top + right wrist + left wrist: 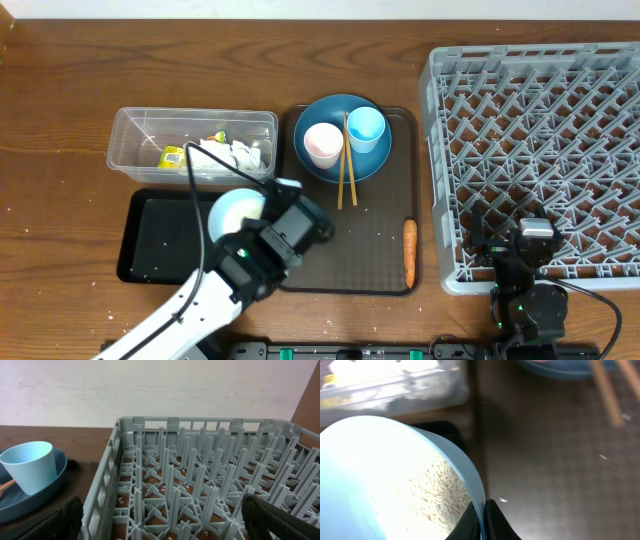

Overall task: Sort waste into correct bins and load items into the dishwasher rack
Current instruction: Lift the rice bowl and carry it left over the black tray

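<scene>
No legible text or labels anywhere.

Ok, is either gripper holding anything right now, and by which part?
The left gripper pinches the light blue bowl by its rim, with rice grains inside. The right gripper is open and empty at the dishwasher rack.

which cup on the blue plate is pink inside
The white cup, left of the chopsticks on the dark blue plate; the light blue cup right of them is blue inside too.

The rack (540, 150) at right is grey lattice. The plate (320, 172) is dark blue, the white cup (323, 143) pink inside, the other cup (366, 128) light blue, the carrot (409, 252) orange, the tabletop (60, 100) brown wood-grain.
</scene>
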Motion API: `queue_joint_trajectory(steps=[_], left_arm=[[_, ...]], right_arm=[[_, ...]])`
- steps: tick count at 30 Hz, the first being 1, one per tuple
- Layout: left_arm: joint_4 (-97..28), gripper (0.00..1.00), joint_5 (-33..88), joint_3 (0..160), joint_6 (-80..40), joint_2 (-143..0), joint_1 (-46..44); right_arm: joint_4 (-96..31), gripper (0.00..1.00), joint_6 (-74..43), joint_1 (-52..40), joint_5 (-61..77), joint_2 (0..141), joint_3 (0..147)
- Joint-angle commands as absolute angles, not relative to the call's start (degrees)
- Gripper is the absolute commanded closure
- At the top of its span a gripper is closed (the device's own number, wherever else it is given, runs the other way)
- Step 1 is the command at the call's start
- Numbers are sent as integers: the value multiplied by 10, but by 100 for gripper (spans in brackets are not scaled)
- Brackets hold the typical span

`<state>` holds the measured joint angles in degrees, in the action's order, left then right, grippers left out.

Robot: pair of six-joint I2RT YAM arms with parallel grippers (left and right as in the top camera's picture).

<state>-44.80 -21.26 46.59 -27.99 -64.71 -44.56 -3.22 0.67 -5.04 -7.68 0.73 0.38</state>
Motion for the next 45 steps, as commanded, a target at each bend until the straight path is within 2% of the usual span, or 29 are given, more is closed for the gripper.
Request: queue_joint_trajectory(steps=[1,8,13,30,41,45], left_arm=[[-449,94,-237,462,-271,-643,-402],[-452,94,-232,462,-318,-643,-316],[-449,94,-156,462,-270,-643,-255],[-454,94,373,462,-29,-643,67],[-542,94,606,462,135,-643,272],[-568,94,657,462,161,-643,326]], right_arm=[[-34,1,9,-48,-81,7,3],[-34,1,9,-48,-81,7,3],[-34,1,9,-48,-81,7,3],[-34,1,9,-48,-81,7,3],[-34,1,9,-48,-81,7,3],[-34,1,9,-48,-81,7,3]])
